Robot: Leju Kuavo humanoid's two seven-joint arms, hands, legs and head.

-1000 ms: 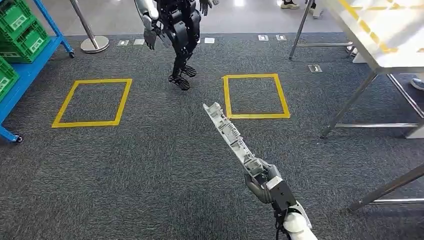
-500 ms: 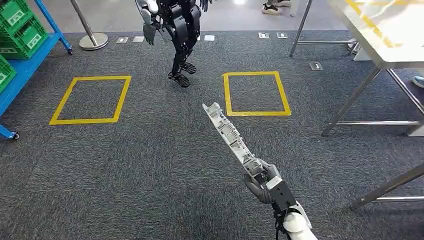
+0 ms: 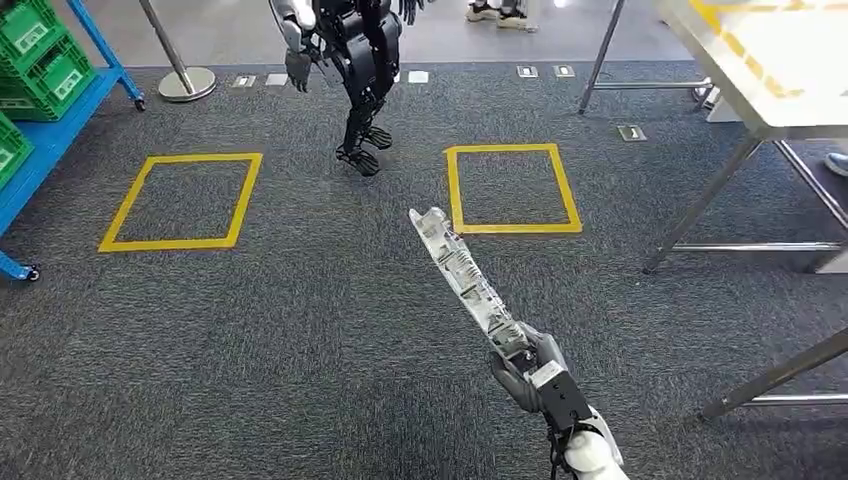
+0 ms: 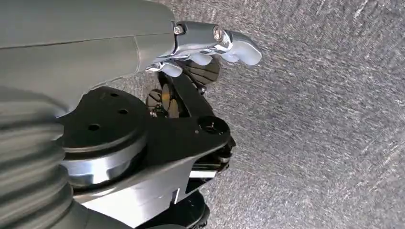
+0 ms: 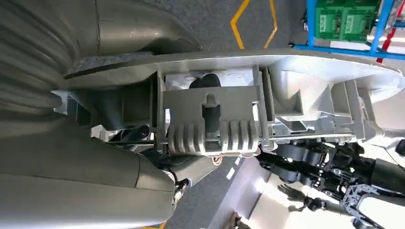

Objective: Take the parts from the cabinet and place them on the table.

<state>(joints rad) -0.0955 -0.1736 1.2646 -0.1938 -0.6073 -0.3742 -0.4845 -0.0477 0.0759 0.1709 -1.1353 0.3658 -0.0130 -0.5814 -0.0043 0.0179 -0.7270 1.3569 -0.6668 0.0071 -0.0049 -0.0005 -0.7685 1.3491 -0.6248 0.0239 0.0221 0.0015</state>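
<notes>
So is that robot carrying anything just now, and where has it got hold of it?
Yes. Its right hand grips a long grey ribbed part by the near end; the rest sticks out forward over the carpet. The left hand holds nothing.

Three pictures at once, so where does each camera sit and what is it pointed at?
Head view: high on the body, looking down at the carpet; its right hand holds a long grey part.
Left wrist view: behind the left hand, facing carpet.
Right wrist view: behind the right hand, close on the part.
Shared: head and right wrist views both show the part and the blue rack.
</notes>
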